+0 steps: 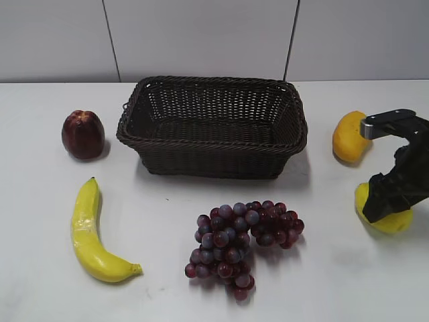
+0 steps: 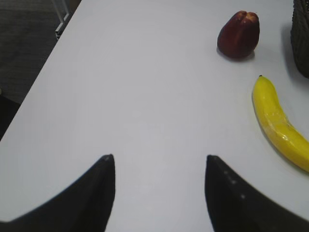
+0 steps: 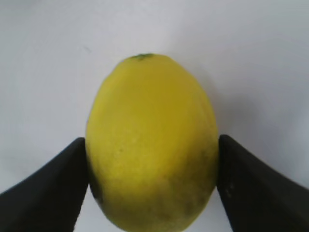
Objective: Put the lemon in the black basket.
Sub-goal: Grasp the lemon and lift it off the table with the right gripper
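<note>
The lemon [image 1: 397, 222] lies on the white table at the far right, mostly covered by my right gripper [image 1: 389, 201]. In the right wrist view the lemon [image 3: 152, 121] fills the space between the two black fingers of the right gripper [image 3: 152, 139], which touch it on both sides. The black basket [image 1: 214, 159] stands empty at the back middle, well left of the lemon. A bit of its side also shows in the left wrist view [image 2: 302, 38]. My left gripper [image 2: 159, 157] is open and empty over bare table at the left.
An orange-yellow mango-like fruit [image 1: 350, 137] lies just behind the right gripper. A bunch of dark grapes [image 1: 240, 243] lies in front of the basket. A banana [image 1: 90, 231] and a dark red fruit [image 1: 83, 134] lie at the left. The table's left edge [image 2: 36, 87] is near the left gripper.
</note>
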### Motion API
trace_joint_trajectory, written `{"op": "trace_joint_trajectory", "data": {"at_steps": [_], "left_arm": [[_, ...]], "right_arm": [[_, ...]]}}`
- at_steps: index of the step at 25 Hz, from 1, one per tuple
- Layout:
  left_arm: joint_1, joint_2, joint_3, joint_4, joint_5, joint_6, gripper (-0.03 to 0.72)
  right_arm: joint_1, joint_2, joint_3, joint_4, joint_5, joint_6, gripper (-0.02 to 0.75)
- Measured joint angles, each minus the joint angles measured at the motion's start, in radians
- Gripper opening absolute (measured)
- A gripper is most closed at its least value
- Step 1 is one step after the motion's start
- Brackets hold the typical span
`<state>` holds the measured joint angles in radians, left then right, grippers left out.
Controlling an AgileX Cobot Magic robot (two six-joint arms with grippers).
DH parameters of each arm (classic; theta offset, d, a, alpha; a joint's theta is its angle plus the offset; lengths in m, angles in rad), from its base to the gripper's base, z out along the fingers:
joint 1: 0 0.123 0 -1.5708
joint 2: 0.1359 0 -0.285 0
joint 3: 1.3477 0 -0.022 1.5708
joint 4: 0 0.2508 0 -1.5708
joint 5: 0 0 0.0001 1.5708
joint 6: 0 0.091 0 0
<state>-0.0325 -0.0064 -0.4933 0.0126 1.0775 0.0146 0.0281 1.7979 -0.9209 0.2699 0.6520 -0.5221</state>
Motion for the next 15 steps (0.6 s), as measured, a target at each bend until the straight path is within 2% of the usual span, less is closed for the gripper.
{"op": "trace_joint_trajectory", "data": {"at_steps": [4,15], "left_arm": [[0.000,0.000,0.000,0.000,0.000,0.000,0.435],[0.000,0.000,0.000,0.000,0.000,0.000,0.435]], "right_arm": [[0.000,0.002,0.000,0.017,-0.005,0.000,0.561],[0.000,-0.024,-0.007,0.039,0.011,0.000,0.561]]}}
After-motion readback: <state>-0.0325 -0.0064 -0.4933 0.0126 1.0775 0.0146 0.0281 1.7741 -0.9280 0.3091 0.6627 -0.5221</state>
